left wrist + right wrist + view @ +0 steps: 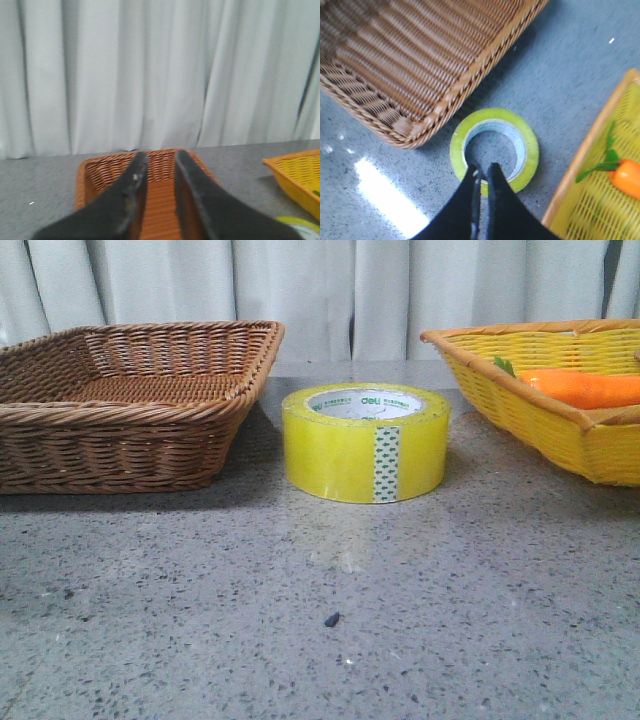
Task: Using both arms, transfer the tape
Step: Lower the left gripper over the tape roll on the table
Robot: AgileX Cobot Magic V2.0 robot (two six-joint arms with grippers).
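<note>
Right claw: the right claw (482,172) hangs above the tape (365,443), its fingers fully shut, gripping nothing.
Left claw: the left claw (160,165) points level towards the brown wicker basket (130,400), fingers a little apart and empty.
Tape: lying flat on the grey bench (320,620), hole upward, between the two baskets and clear of both.
Progress: nothing done yet — the roll is not grasped, and the pick-up, hand-over and placing all appear to remain.
Surroundings: the yellow basket (560,430) holds an orange carrot (585,388).
Obstacles: the brown basket's corner sits just beside the roll — little room on that side.
</note>
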